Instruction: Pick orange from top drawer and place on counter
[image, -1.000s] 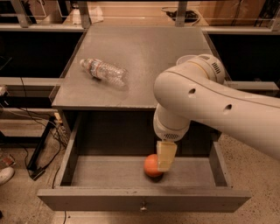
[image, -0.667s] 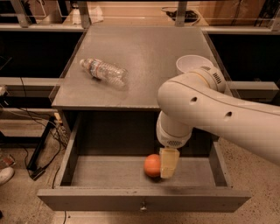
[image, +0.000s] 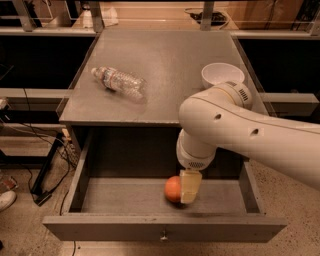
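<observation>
Gripper (image: 190, 187) is low inside the open top drawer (image: 120, 197), lower centre of the frame, hanging from the arm (image: 240, 130). The orange (image: 172, 189) sits on the drawer floor near the front panel, pressed against the left side of the gripper's pale tip, which overlaps its right edge. Cannot tell whether the gripper is closed on it or merely alongside.

Against 0.7 s ago: orange in the same spot, gripper at about the same height beside it. The arm's elbow has swung lower right, exposing more of the white bowl (image: 220, 74) on the counter (image: 170, 60).

Orange: small, round, smooth, bright; right part hidden. Plastic bottle (image: 119, 82) lies on its side, counter upper left.
</observation>
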